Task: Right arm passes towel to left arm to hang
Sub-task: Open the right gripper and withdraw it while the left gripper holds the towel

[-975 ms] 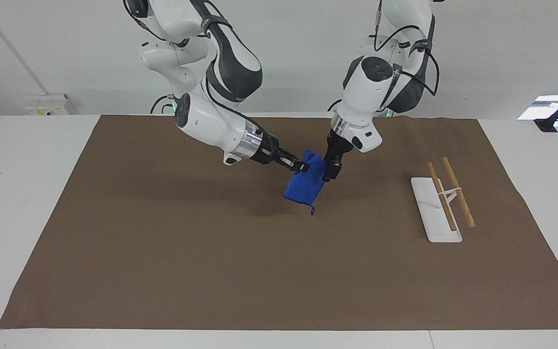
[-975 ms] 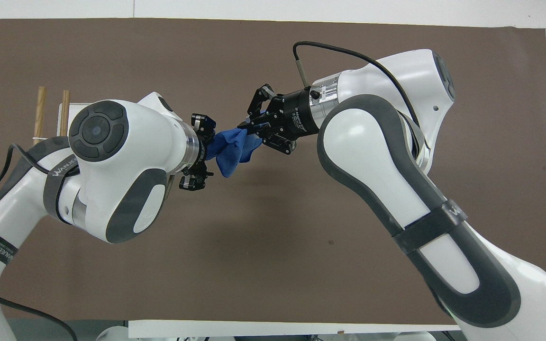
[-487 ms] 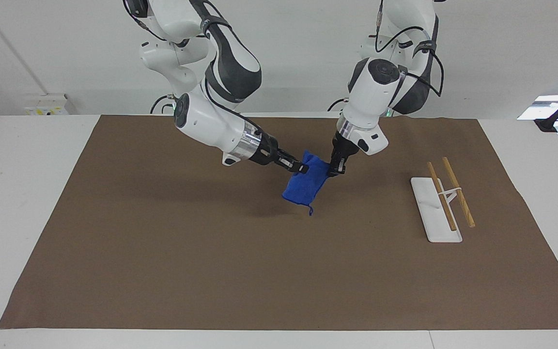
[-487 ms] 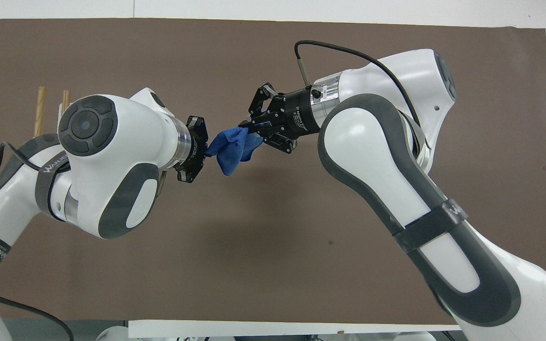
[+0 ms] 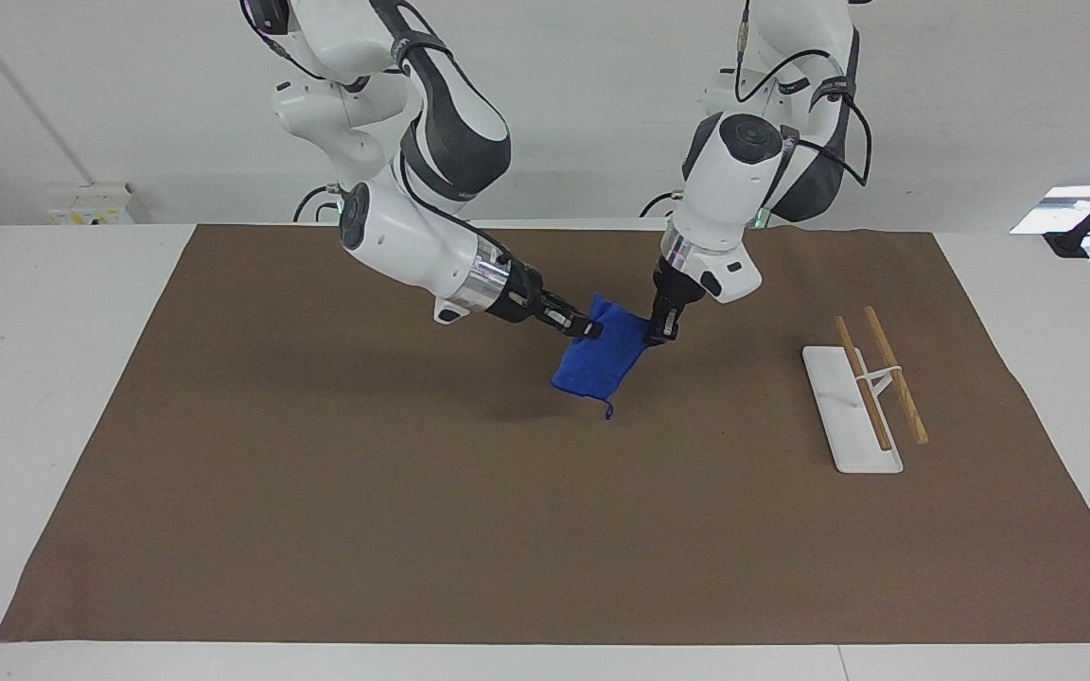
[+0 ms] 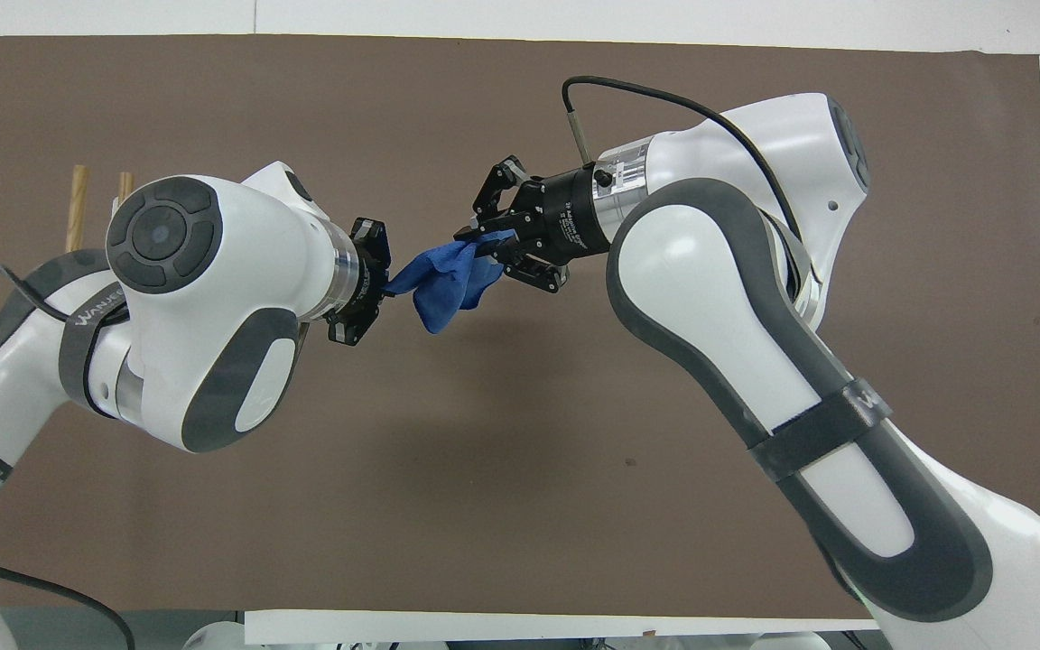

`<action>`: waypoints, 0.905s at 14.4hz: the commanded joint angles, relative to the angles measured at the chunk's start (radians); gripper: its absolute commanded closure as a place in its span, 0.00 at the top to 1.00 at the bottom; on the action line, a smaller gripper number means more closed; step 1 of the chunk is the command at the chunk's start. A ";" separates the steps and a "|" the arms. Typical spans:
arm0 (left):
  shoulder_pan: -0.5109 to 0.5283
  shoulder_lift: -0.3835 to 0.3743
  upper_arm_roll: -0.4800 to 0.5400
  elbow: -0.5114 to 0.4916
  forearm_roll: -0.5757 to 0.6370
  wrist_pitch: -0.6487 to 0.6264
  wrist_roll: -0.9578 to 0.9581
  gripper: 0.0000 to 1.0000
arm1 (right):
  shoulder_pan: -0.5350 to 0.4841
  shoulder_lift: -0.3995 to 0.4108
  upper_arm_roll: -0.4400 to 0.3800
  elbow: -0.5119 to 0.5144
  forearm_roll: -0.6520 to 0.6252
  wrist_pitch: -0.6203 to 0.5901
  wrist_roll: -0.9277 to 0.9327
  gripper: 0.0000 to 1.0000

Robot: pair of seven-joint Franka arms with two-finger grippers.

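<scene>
We see the towel (image 5: 599, 357) hanging in the air over the middle of the brown mat (image 5: 318, 492), gripped at its top edge from both ends. Its upper edge runs roughly level between the two grippers, along the table's length, and the body droops down from there, long axis slanting downward, with the cord loop (image 5: 609, 411) dangling at the lowest corner (well above the mat, not touching it).

The right gripper (image 5: 588, 329) comes in nearly level from the right arm's end; its fingers are starting to open on the towel's top corner. The left gripper (image 5: 663, 331) points steeply down from the left arm's side, fingers closed to a narrow pinch on the other top corner. In the overhead view we see the cloth stretched between the left gripper (image 6: 382, 291) and the right gripper (image 6: 487, 242), bunched and folded in the middle.

Toward the left arm's end of the table stands the rack (image 5: 852, 409), white base with two wooden rods, well apart from the towel.
</scene>
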 commanded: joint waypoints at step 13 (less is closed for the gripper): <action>0.072 0.040 0.076 0.358 0.177 -0.472 0.274 0.00 | -0.311 -0.132 -0.008 0.123 -0.979 -0.422 -0.699 1.00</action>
